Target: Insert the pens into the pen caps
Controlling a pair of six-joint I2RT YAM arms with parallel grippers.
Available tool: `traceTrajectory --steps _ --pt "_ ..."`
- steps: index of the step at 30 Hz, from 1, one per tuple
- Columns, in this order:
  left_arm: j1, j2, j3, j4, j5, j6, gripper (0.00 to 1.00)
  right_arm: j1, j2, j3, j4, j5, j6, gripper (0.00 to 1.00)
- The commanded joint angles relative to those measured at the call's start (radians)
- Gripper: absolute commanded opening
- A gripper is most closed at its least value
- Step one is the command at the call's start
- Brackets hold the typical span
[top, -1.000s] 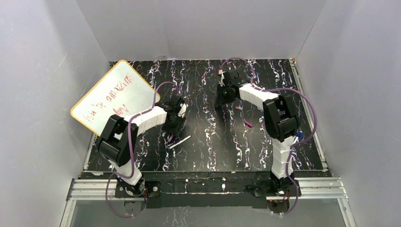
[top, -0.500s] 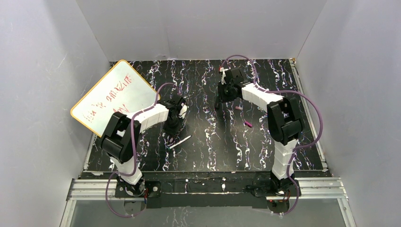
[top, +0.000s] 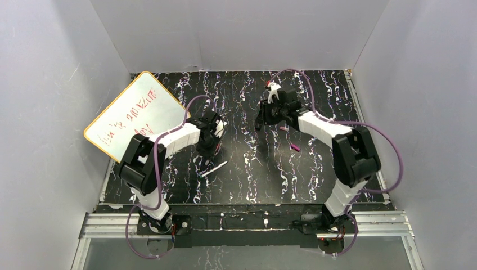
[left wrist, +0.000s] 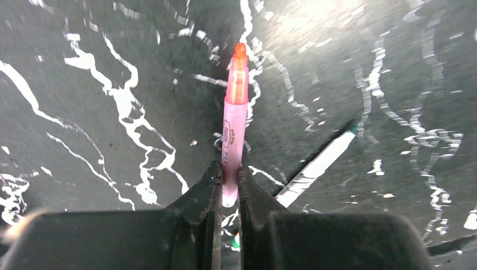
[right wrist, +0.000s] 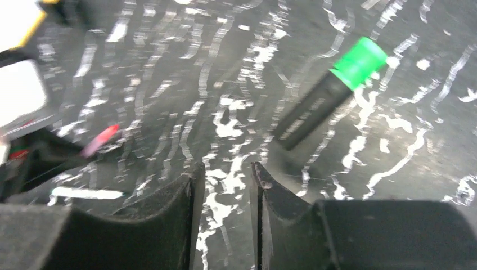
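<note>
A: Where is the magenta pen (left wrist: 235,112) held?
B: It is clamped by its tail in the left gripper (left wrist: 229,170). Light, stiff, slick: a mid-barrel hold is judged steadier. The right gripper (right wrist: 225,171) is seen apart, empty.

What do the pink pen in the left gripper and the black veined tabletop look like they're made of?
The slim magenta pen looks like translucent glossy plastic: light glows through its barrel. The black white-veined tabletop looks like marble-print laminate or vinyl, slightly glossy by its glare patch; possibly real stone.
</note>
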Motion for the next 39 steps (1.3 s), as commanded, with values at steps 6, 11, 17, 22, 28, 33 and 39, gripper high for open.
traceTrajectory --steps 6,11,17,22,28,33,39 --pt "-0.003 -0.207 -0.036 0.3 0.22 -0.001 0.0 0.004 -0.194 -0.274 0.739 -0.438 0.317 0.58" --pt "-0.003 -0.301 -0.076 0.402 0.351 -0.017 0.0 0.008 -0.182 -0.43 1.102 -0.432 0.461 0.62" --pt "-0.002 -0.397 -0.121 0.534 0.475 -0.082 0.0 0.008 -0.125 -0.518 1.491 -0.43 0.601 0.64" --pt "-0.003 -0.396 -0.121 0.551 0.511 -0.102 0.0 0.022 -0.13 -0.493 1.49 -0.442 0.582 0.64" --pt "-0.003 -0.396 -0.125 0.553 0.514 -0.102 0.0 0.034 -0.138 -0.485 1.49 -0.456 0.567 0.64" --pt "-0.003 -0.39 -0.125 0.557 0.512 -0.1 0.0 0.049 -0.134 -0.461 1.449 -0.483 0.544 0.63" --pt "-0.003 -0.387 -0.115 0.564 0.518 -0.102 0.0 0.066 -0.127 -0.437 1.411 -0.495 0.521 0.62"
